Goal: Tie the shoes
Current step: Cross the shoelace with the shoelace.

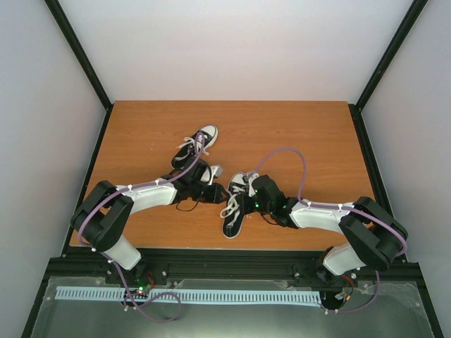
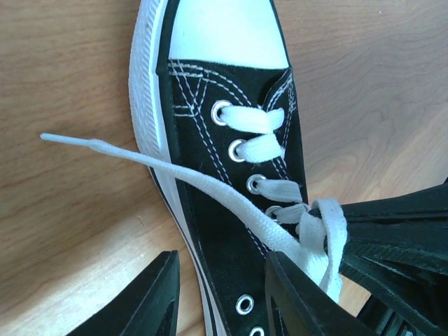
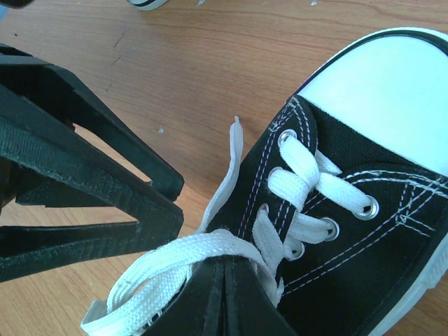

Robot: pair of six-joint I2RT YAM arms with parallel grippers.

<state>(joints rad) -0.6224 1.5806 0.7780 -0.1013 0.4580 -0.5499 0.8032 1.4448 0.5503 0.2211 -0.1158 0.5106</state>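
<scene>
Top external view first: two black sneakers sit on the wooden table (image 1: 296,134). The upper shoe (image 1: 197,146) lies above centre with its white toe aimed at the upper right, and the lower shoe (image 1: 235,211) lies just below centre with its toe toward the upper shoe. Both arms close in on that lower shoe, one from each side of the frame. Over to the left wrist view, and the left gripper (image 2: 222,262) stands partly open at the bottom of the frame. Its two black fingers (image 2: 157,297) are set apart with the shoe's white sole edge between them, and nothing is clamped. A loose lace (image 2: 175,171) runs from the eyelets out to the left, its tip ending over bare wood, while the toe cap (image 2: 224,31) fills the top of the frame. At the right edge the other arm's black fingers meet a twist of lace. Right wrist view now: the right gripper (image 3: 224,269) is closed tight at bottom centre, with white lace strands gathering right at its tips, pinched there. The shoe's toe fills the upper right.
</scene>
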